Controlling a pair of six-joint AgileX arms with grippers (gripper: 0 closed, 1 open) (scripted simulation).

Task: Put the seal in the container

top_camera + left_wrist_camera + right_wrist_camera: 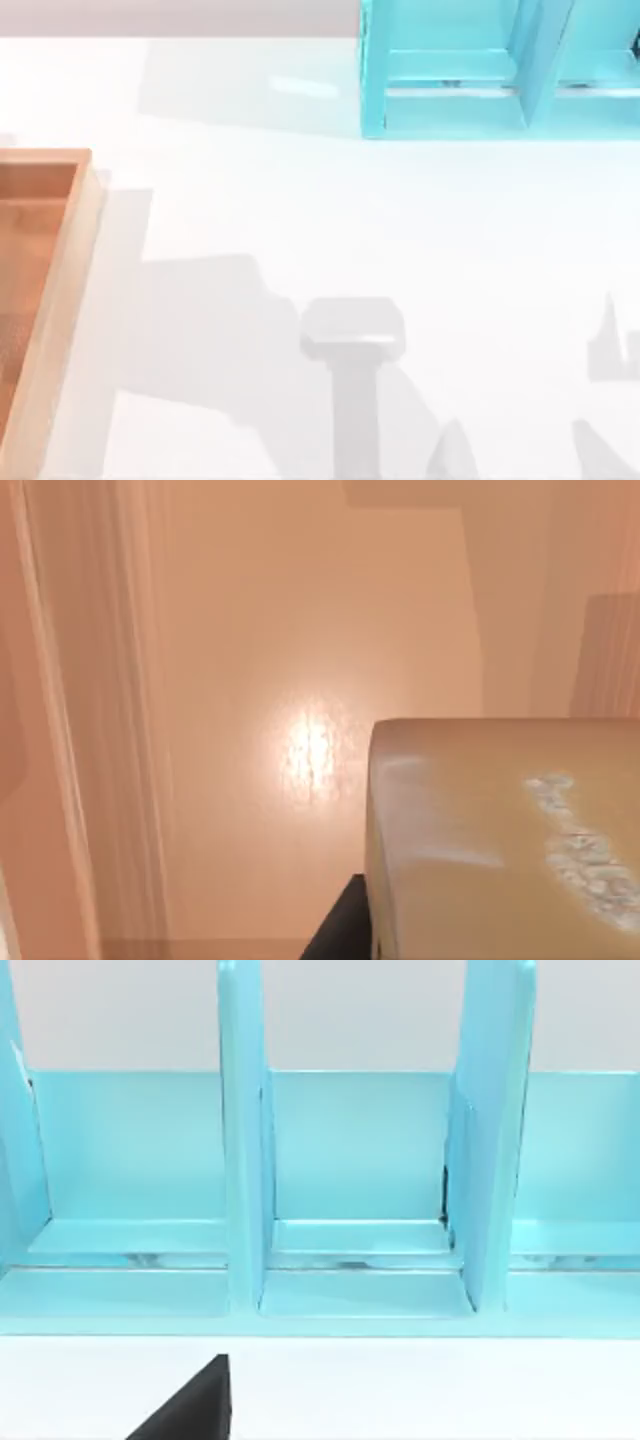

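Container (62, 290) sat at the far left edge of the table (300, 200) in the top view, a shallow orange-brown wooden tray with a paler raised rim, partly cut off by the frame. The left wrist view looked straight into it: smooth wood floor with a bright glare spot, and the rim running down one side. The seal (480, 840) was right up close to that camera, a tan block with whitish carved marks on the face I could see. It was over the tray floor, inside the rim. Couldn't tell if it was touching the wood or hanging just above it. A dark bit of the left gripper (345, 930) pressed against the block's side, so as far as I could see it was clamped on the seal.

Middle of the table was plain white with some grey shadows lying across it.

Over at the top right stood a cyan shelf frame (480, 70) with upright dividers. The right wrist view faced its compartments head on, and a dark corner of the right gripper (190, 1405) poked in over the white tabletop, well short of the shelf. Couldn't tell how wide that one was.
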